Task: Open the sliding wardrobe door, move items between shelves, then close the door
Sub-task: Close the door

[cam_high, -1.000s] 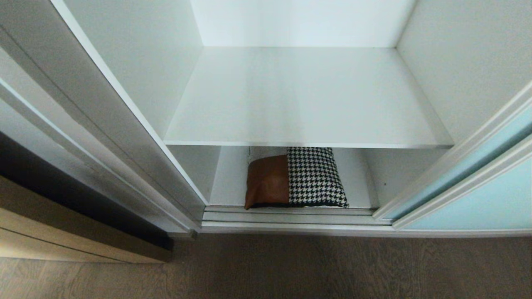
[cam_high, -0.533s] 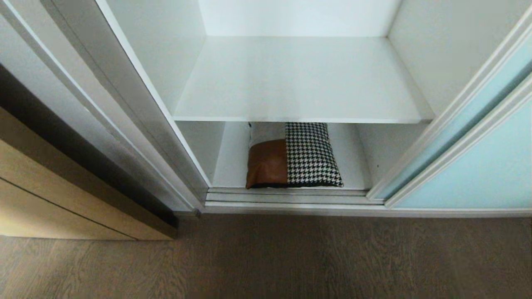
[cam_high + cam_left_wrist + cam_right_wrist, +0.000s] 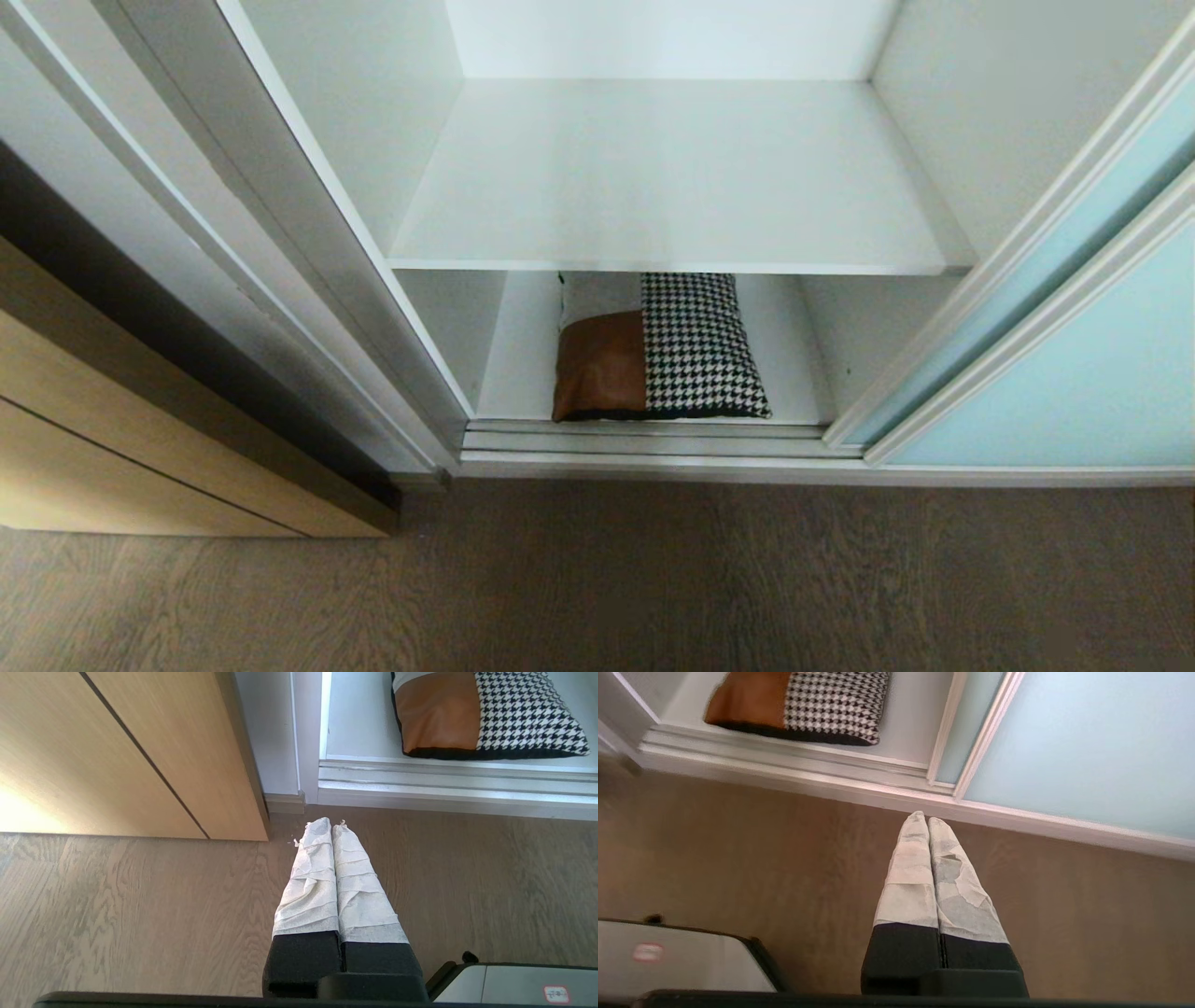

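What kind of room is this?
Probably a bedroom or dressing area at home: a built-in wardrobe with a sliding wardrobe door, white shelves, a cushion and wood-look floor.

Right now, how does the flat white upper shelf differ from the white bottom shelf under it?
The flat white upper shelf is bare, while the white bottom shelf carries the tan leather and houndstooth cushion. The upper shelf shows its whole surface; the bottom shelf is partly hidden beneath it. The bottom shelf sits just behind the silver door track; the upper shelf sits higher. Both are matte white boards.
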